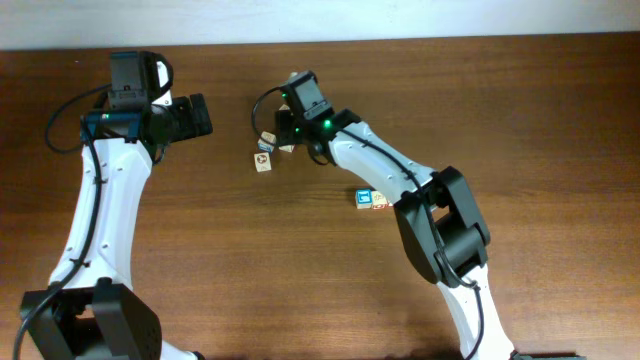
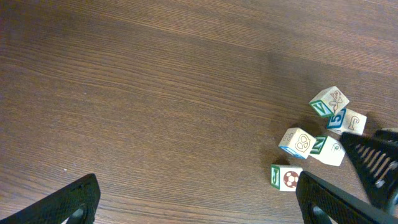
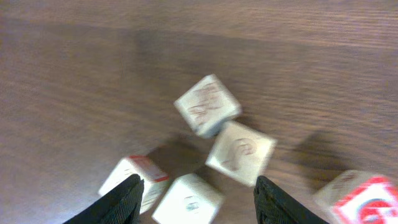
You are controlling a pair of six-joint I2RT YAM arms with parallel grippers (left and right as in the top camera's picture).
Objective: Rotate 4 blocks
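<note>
Several pale wooden letter blocks lie in a loose cluster on the brown table. The right wrist view shows one plain block (image 3: 188, 199) lying between the fingers of my right gripper (image 3: 199, 205), which is open, with a gap on each side. Another block (image 3: 134, 180) with a red edge sits by the left finger, and two more (image 3: 241, 152) (image 3: 207, 104) lie just beyond. From overhead, my right gripper (image 1: 288, 130) hovers over this cluster (image 1: 263, 160). My left gripper (image 1: 205, 115) stands wide open to the left, holding nothing. In its view (image 2: 199, 208) a soccer-ball block (image 2: 286, 177) lies by its right finger.
A cube with a red-bordered face (image 3: 357, 196) sits at the right edge of the right wrist view. Two more cubes (image 1: 371, 199) lie together beside the right arm's forearm. The right gripper's fingers (image 2: 373, 165) show at the right of the left wrist view.
</note>
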